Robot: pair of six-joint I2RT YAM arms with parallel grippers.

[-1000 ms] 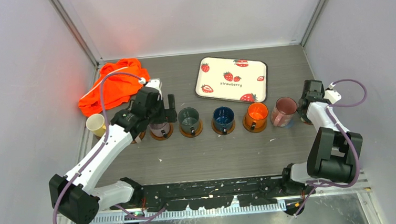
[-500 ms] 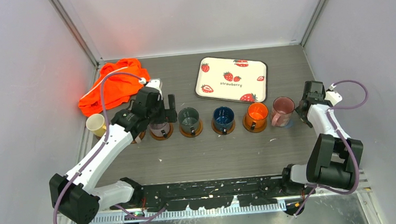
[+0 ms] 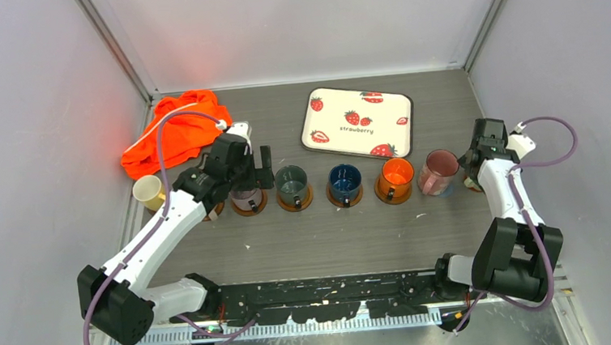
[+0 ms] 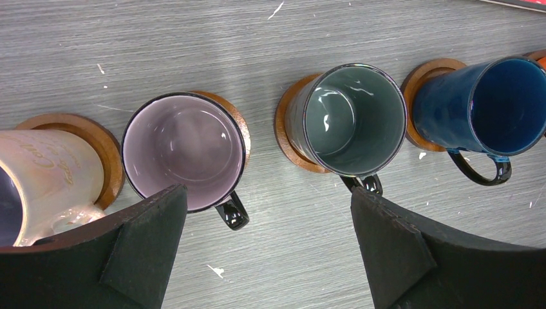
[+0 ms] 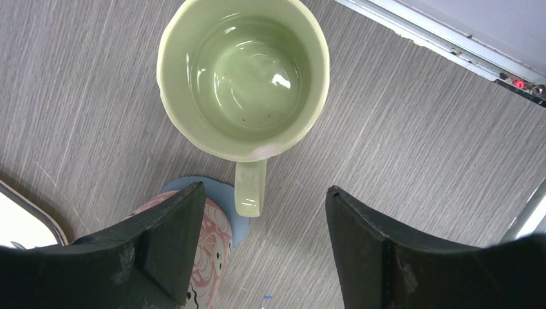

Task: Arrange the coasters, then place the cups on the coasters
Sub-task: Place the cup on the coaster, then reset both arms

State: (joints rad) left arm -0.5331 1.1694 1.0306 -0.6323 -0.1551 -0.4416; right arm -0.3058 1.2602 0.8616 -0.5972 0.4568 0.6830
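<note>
Four mugs stand on wooden coasters [image 3: 280, 204] in a row: lilac [image 3: 246, 198], grey-green [image 3: 292, 184], navy [image 3: 344, 182] and orange [image 3: 395, 176]. A speckled pink mug [image 3: 438, 170] sits on the light-blue coaster [image 5: 222, 193]. My left gripper [image 4: 267, 219] hangs open above the table between the lilac mug [image 4: 183, 151] and the grey-green mug [image 4: 354, 119], holding nothing. A pearly mug [image 4: 45, 177] on a wooden coaster shows at its left. My right gripper [image 5: 264, 212] is open, and the pale green mug's [image 5: 243, 77] handle points into the gap. That mug stands on a wooden coaster. A cream cup [image 3: 148, 192] stands far left.
A white strawberry-print tray [image 3: 356, 123] lies behind the row of mugs. An orange cloth [image 3: 174, 137] is bunched at the back left. Side walls close in the table, and a metal rail [image 5: 444, 48] runs just beyond the pale green mug.
My right gripper's jaws have spread apart and the wrist has shifted slightly right. The pink mug has settled a little. The left arm has not moved.
</note>
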